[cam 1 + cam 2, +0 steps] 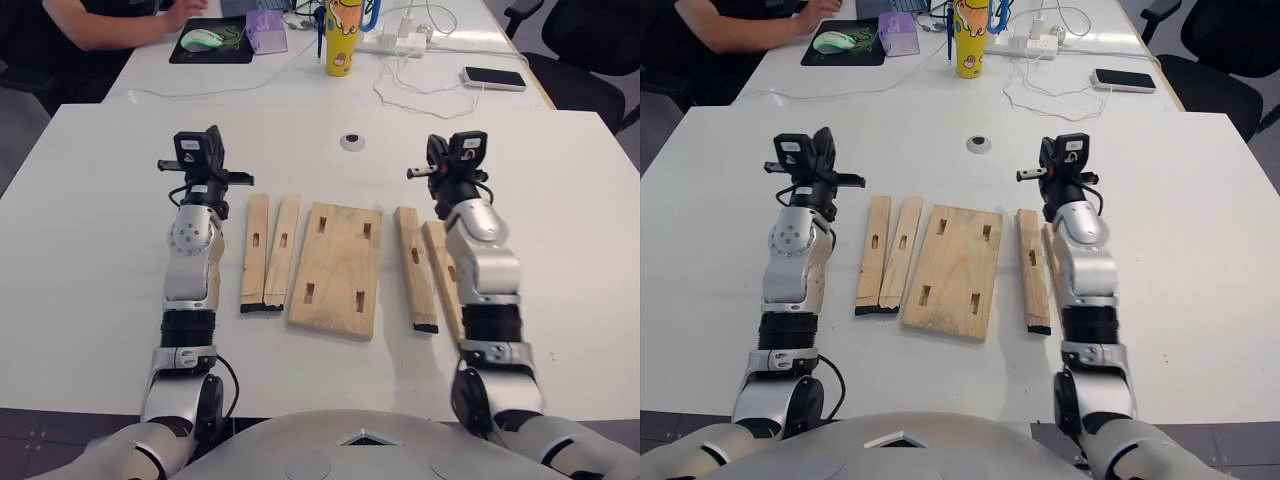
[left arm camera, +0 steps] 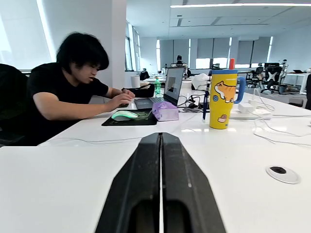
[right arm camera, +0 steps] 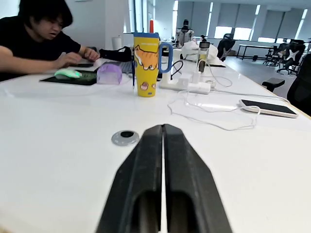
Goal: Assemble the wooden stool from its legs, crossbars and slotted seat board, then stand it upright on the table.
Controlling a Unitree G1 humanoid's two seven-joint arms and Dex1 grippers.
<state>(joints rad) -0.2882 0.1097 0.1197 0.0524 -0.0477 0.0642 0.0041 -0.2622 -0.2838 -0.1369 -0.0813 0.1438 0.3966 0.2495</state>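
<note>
The slotted seat board [image 1: 337, 268] lies flat at the middle of the white table [image 1: 90, 260]. Two slotted wooden legs [image 1: 256, 250] [image 1: 283, 248] lie side by side just left of it. Right of the board lies another leg [image 1: 414, 265], and a fourth piece [image 1: 441, 262] beside it is partly hidden under my right forearm. My left gripper [image 1: 208, 150] is held above the table left of the legs, pointing toward the far edge, fingers [image 2: 146, 179] pressed together and holding nothing. My right gripper [image 1: 442, 158] mirrors it beyond the right-hand pieces, fingers [image 3: 146, 179] likewise shut and holding nothing.
A round cable grommet [image 1: 351, 141] sits in the table beyond the board. On the far table stand a yellow cup [image 1: 343, 38], a power strip [image 1: 392, 44] with cables, a phone [image 1: 494, 77], a purple box [image 1: 266, 32] and a mouse [image 1: 203, 40] on a mat.
</note>
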